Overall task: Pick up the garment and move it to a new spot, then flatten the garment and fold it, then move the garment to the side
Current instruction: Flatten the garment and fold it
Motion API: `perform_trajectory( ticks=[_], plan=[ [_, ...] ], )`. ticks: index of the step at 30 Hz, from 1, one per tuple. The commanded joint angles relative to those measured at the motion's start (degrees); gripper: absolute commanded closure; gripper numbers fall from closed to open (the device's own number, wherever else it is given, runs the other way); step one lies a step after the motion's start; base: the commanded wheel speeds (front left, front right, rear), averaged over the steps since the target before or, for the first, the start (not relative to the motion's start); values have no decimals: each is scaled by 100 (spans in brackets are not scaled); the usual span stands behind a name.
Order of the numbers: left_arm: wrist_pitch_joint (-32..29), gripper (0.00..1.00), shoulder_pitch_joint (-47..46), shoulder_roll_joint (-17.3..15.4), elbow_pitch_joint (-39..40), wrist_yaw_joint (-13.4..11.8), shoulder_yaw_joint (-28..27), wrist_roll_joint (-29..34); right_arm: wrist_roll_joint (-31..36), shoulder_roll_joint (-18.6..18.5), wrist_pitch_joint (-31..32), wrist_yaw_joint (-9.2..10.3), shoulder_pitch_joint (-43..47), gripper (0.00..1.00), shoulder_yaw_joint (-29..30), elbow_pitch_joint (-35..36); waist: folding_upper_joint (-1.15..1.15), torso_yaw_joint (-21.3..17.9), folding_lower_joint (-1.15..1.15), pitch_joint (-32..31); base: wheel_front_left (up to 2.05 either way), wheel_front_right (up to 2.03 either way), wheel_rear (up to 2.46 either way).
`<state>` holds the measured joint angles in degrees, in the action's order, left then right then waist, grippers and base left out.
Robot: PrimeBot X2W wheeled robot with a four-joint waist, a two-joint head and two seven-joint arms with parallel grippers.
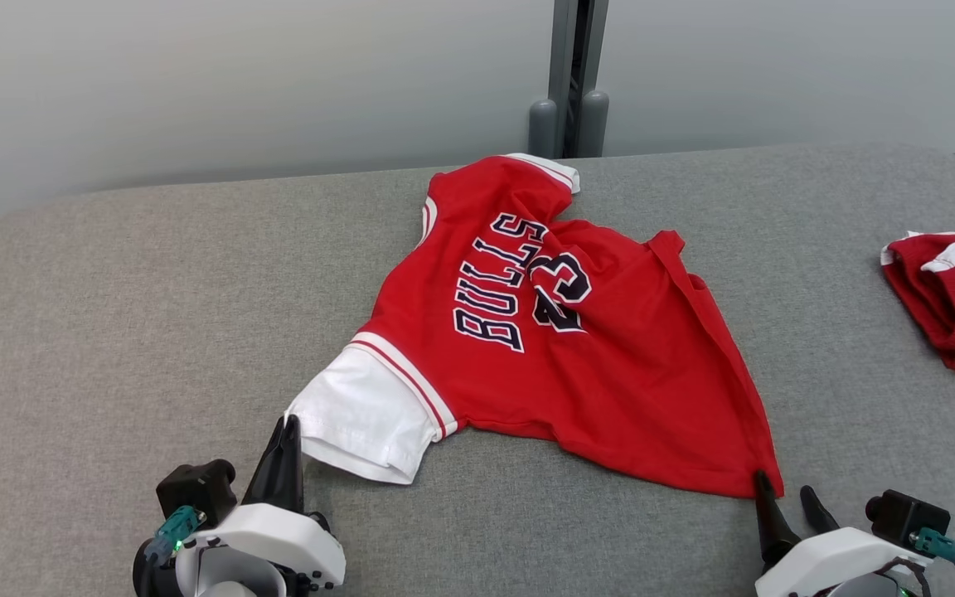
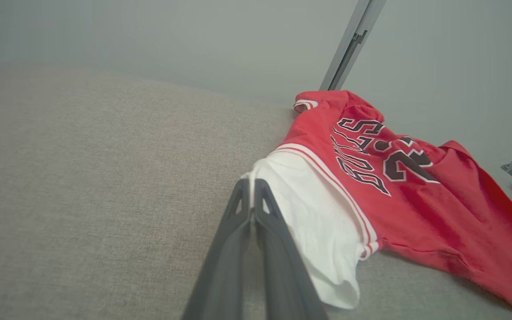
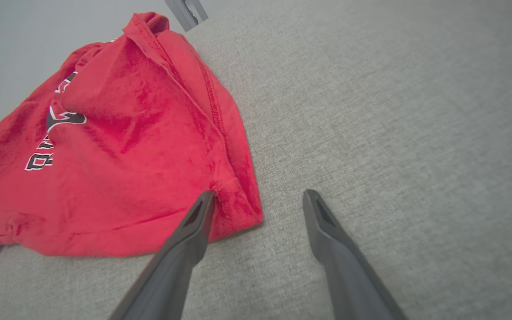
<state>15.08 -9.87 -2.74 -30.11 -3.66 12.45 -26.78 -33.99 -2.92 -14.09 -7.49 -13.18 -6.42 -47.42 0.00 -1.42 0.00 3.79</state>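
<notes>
head view: the garment (image 1: 544, 332), a red jersey with a white sleeve, lies rumpled in the middle of the grey counter (image 1: 113, 332). the left claw (image 1: 286, 424) is clenched at the garment's near-left sleeve corner. the right claw (image 1: 784, 491) stands released at its near-right hem corner. a second red piece (image 1: 954, 298) lies well apart on the garment's right.

left wrist view: we see the two fingers pressed together on the sleeve's outer edge. the bite looks thin to us, no more than the very hem. if we pull to flatten, that edge could slip out and leave the sleeve creased.

right wrist view: here we get what the head view cannot settle. one finger lies over the garment's corner and the other on bare counter just beside it, so the corner sits only barely between the jaws. closing from here might catch a single layer, or nudge the cloth aside and miss.
</notes>
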Motion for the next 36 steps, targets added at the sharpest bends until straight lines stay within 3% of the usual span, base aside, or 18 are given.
perform_trajectory(
  ticks=[1, 4, 5, 7, 13, 23, 31, 36],
  plan=[
    [0, 100, -4, -31, 15, 9, 24, 36, -124, -14, 52, 0, -63, 0, -94, -131, 0, 34, 0, 9, 0, 0, 0],
    [0, 100, -13, -33, 24, 18, 34, 57, -321, -14, 46, 0, -128, 0, -255, -287, 0, 78, 0, 16, 0, 0, 0],
    [0, 100, -13, -32, 27, 18, 36, 59, -377, -19, 34, 0, -145, 47, -305, -321, 0, 89, 0, 16, 0, 0, 0],
    [0, 100, -3, -30, 27, 19, 35, 59, -482, -25, 10, 0, -170, 100, -408, -343, 0, 105, 0, 9, 0, 0, 0],
    [0, 100, 50, -29, 28, 50, 13, 43, -758, -182, -84, 0, -280, 100, -542, -92, 0, 95, 0, -29, 0, 0, 0],
    [0, 100, -184, -31, 626, 541, -20, -950, -1037, -740, -122, 0, -591, 100, -629, 1052, 0, 13, 0, -234, 0, 0, 0],
    [-50, 100, -1037, -30, 1209, 777, 122, -1337, -1027, -1355, 91, 0, -1586, 100, -828, 1929, 0, -66, 0, -483, 0, 0, 0],
    [-455, 100, -1800, -148, 1437, 818, 36, -1500, -707, -1431, 376, 0, -2362, 100, -768, 1996, 0, -136, 0, -649, 0, 0, 0]
  ],
)
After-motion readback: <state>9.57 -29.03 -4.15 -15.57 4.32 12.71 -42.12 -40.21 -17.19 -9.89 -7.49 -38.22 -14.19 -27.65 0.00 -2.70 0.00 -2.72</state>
